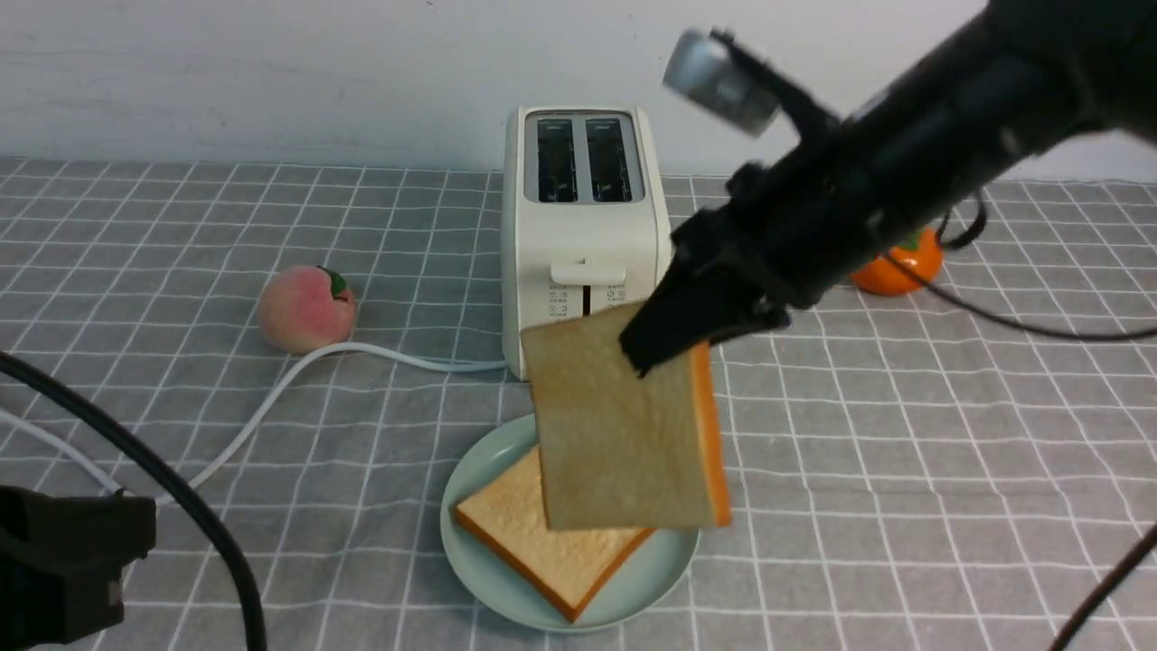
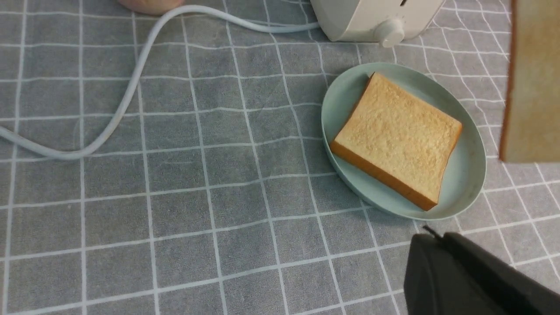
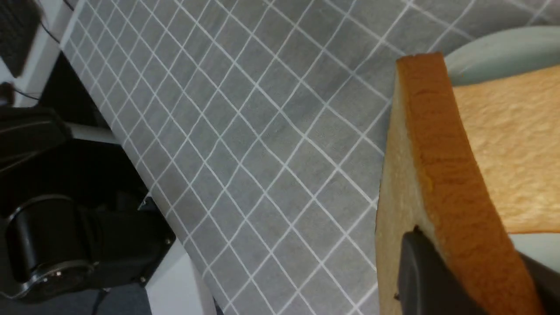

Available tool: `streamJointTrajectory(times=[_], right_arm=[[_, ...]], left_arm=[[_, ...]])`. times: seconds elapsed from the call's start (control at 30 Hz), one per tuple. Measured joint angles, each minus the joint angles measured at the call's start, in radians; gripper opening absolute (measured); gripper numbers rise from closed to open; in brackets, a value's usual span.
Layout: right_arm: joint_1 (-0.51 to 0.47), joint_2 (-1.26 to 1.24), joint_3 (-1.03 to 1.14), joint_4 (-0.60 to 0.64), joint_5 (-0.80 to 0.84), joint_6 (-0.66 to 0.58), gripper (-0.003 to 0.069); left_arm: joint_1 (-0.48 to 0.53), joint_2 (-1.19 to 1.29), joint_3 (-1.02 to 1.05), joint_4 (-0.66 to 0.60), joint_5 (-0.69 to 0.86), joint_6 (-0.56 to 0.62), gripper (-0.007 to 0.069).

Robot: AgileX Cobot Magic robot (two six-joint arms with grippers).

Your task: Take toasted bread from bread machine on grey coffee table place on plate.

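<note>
The cream-white bread machine (image 1: 587, 235) stands upright at the back of the grey coffee table (image 1: 904, 452), both slots empty. One slice of toasted bread (image 1: 551, 547) lies flat on the mint-green plate (image 1: 475, 561) in front of it. My right gripper (image 1: 669, 339) is shut on the top corner of the second slice (image 1: 624, 434), which hangs upright just above the plate. In the right wrist view the fingers (image 3: 420, 267) clamp its orange crust (image 3: 442, 153). My left gripper (image 2: 437, 238) is shut and empty, raised over the table well to the left of the plate (image 2: 468, 162).
A peach (image 1: 305, 307) sits left of the toaster and an orange fruit (image 1: 899, 267) sits to its right behind my right arm. The white cord (image 1: 298, 380) snakes over the left of the table. A black cable (image 1: 181, 488) crosses the near left corner.
</note>
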Motion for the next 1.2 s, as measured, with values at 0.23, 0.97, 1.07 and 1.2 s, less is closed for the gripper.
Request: streamJointTrajectory(times=[0.23,0.97,1.07,1.2], right_arm=[[-0.001,0.128,0.107,0.236,-0.167,-0.163,0.0106],[-0.105,0.031,0.034,-0.119,-0.161,-0.168,0.0631],[-0.145,-0.079,0.008,-0.223,-0.112,-0.11,0.0519],[-0.166,-0.232,0.006,-0.326,-0.048,0.055,0.0279]], left_arm=[[0.0,0.0,0.0,0.002,0.024,0.0,-0.0014],[0.0,0.0,0.0,0.032,0.086,0.0,-0.0014],[0.0,0.0,0.0,0.032,0.087,0.0,-0.0014],[0.0,0.0,0.0,0.032,0.087,0.0,-0.0014]])
